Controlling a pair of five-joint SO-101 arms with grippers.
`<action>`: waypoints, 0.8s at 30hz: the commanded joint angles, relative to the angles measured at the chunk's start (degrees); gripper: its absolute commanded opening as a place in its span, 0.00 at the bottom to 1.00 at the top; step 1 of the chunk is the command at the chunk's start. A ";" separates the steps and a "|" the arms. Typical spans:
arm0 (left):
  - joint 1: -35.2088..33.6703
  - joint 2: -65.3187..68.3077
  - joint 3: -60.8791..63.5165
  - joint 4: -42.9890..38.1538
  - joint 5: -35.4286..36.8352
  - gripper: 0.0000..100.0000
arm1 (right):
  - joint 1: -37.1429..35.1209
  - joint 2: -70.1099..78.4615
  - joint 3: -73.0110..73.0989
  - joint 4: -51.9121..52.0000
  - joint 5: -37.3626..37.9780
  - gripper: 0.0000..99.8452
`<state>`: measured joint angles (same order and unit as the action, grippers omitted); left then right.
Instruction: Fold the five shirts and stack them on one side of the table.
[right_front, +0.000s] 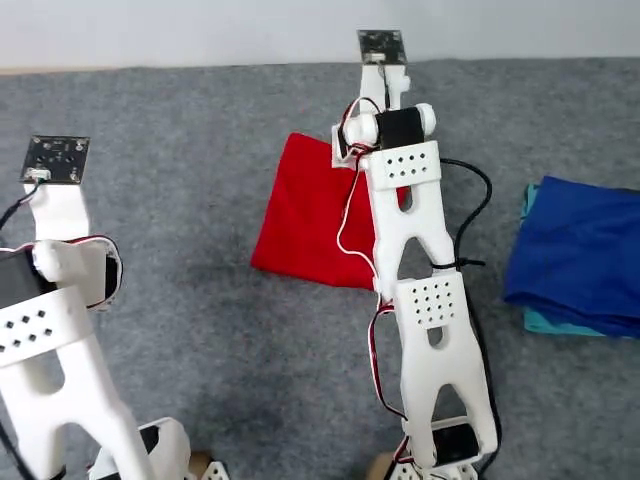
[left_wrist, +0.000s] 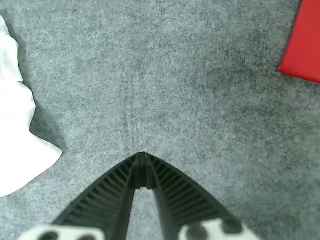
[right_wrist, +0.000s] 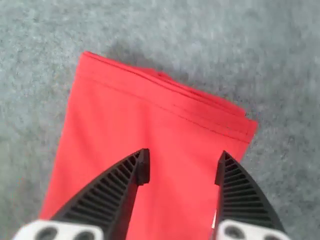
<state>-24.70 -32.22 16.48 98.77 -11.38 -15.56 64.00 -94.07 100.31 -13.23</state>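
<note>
A folded red shirt (right_front: 303, 215) lies on the grey carpet mid-table, and the right arm (right_front: 415, 250) stretches over its right edge. My right gripper (right_wrist: 182, 167) hangs open just above the red shirt (right_wrist: 150, 135), fingers spread over the cloth, holding nothing. My left gripper (left_wrist: 144, 159) is shut and empty over bare carpet. A loose white shirt (left_wrist: 15, 125) lies to one side of it, and a corner of the red shirt (left_wrist: 302, 45) shows farther off. At the table's right side a folded blue shirt (right_front: 580, 245) rests on a teal one (right_front: 545, 322).
Grey carpet (right_front: 200, 330) covers the whole table. The left arm (right_front: 50, 310) stands at the near left, with open carpet between it and the red shirt. The right arm's cables (right_front: 470, 215) hang toward the blue stack.
</note>
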 joint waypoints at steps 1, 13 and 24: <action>0.26 -1.58 -0.40 0.26 -0.53 0.00 | 2.51 -1.45 -2.37 2.59 -4.84 0.14; 0.35 -1.32 -0.31 -0.09 -0.62 0.00 | 5.76 -11.03 18.73 2.59 -8.97 0.10; 0.35 -1.41 3.65 -0.09 -0.53 0.00 | 4.62 -14.73 33.05 1.27 -13.80 0.25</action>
<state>-24.70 -32.22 20.00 98.77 -11.65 -10.29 53.27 -60.75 100.48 -26.33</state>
